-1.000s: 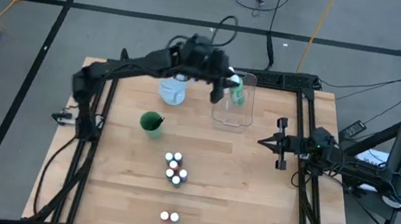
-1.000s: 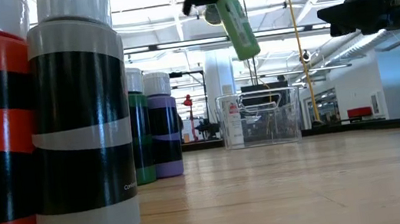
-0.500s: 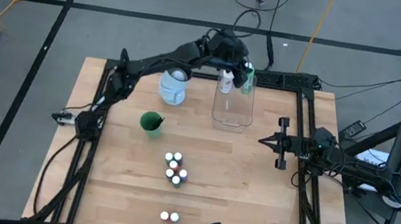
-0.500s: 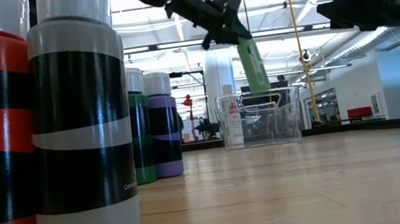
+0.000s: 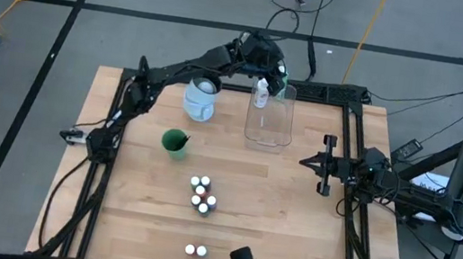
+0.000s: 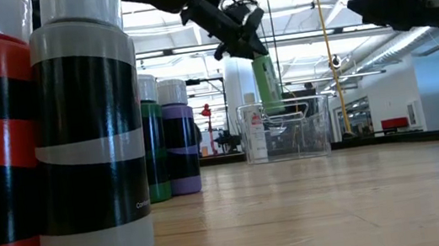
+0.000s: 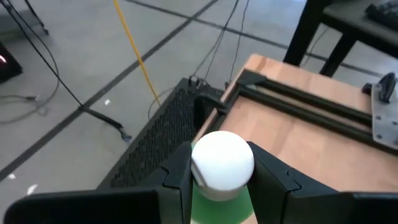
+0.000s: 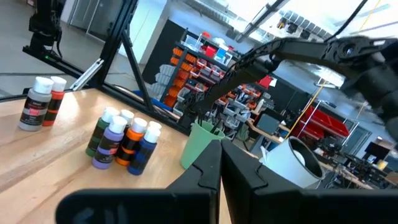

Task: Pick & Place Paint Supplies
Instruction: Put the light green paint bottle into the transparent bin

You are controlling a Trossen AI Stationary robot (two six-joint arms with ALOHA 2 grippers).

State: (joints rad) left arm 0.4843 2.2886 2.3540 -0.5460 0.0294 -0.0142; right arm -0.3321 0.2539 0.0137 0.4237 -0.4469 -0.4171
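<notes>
My arms are dark and slender — jointed tubes, matte black. My left gripper (image 7: pixel 221 180) has blocky, angular black fingers (image 7: pixel 277 186); my right gripper (image 8: pixel 219 163) looks the same.

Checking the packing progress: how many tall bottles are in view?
2. The white bottle stands inside the clear tray; the green bottle hangs over the tray, held by the left gripper.

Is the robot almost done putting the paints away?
Not nearly. One white bottle already stands in the clear tray. The left gripper holds the green bottle over the tray. Six little paint bottles and two more wait on the table. The right gripper waits, shut.
</notes>
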